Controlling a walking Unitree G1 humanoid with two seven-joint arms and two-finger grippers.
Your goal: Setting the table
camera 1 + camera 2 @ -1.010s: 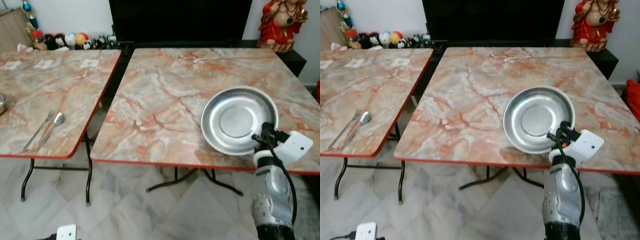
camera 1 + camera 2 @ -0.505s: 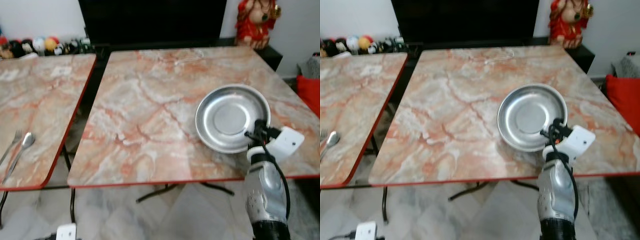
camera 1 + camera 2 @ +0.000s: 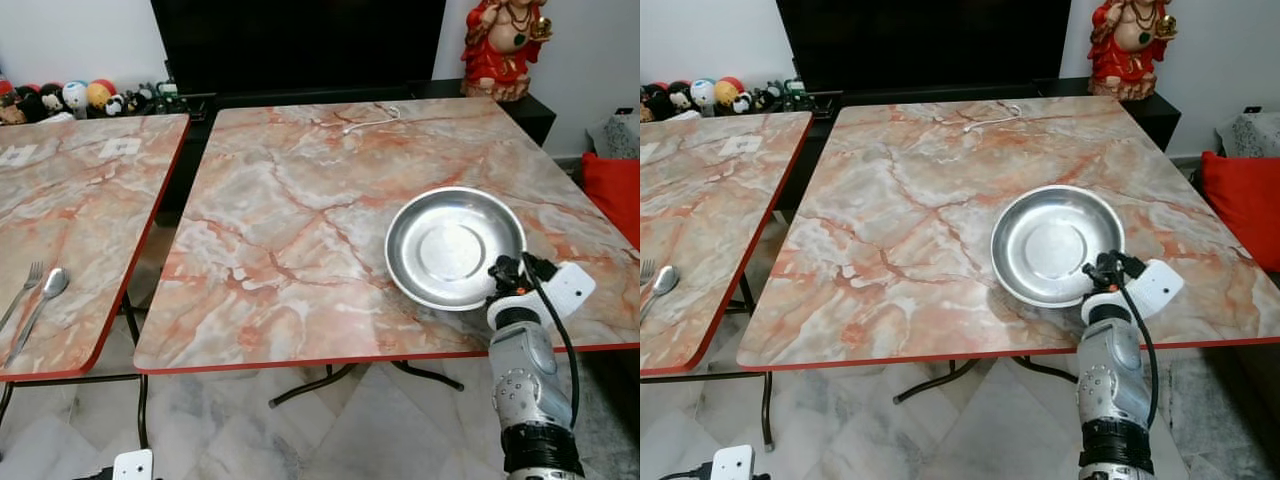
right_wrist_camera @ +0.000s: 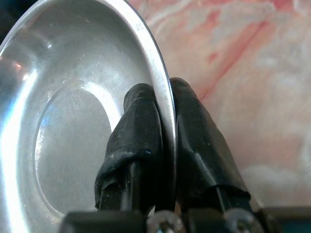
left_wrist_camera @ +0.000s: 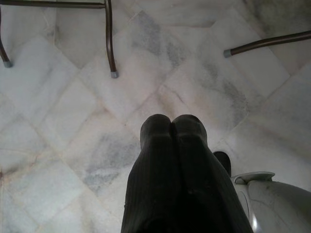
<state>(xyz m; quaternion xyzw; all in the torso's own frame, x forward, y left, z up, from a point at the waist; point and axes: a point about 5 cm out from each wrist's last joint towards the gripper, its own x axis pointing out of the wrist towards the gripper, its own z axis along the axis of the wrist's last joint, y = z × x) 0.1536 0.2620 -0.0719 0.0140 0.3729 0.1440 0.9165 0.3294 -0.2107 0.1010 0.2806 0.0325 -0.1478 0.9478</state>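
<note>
While pinched at its near rim, the plate is kept at the table's front right part.
Right gripper (image 4: 163, 109): closed on the steel plate (image 3: 452, 245); one finger is set inside the rim, the other outside it.
Plate contents: a bare, shiny bowl with a flat round centre is seen.
Plate position: it is held above the near right part of the marble table (image 3: 290, 210), close to the front edge.
Right arm (image 3: 525, 385): raised from below the table edge, forearm nearly upright, white wrist camera block beside the plate rim.
Left gripper (image 5: 172, 127): fingers pressed together, nothing held, hung idle above the floor (image 5: 73, 121).
Second table (image 3: 70, 220): set to the left, apart by a narrow gap; a fork (image 3: 22, 293) and spoon (image 3: 40, 300) are laid side by side near its front edge.
Room: a red figurine (image 3: 497, 45) is seen behind the table, small toys (image 3: 60, 97) at far left, a red cushion (image 3: 612, 190) at right.
</note>
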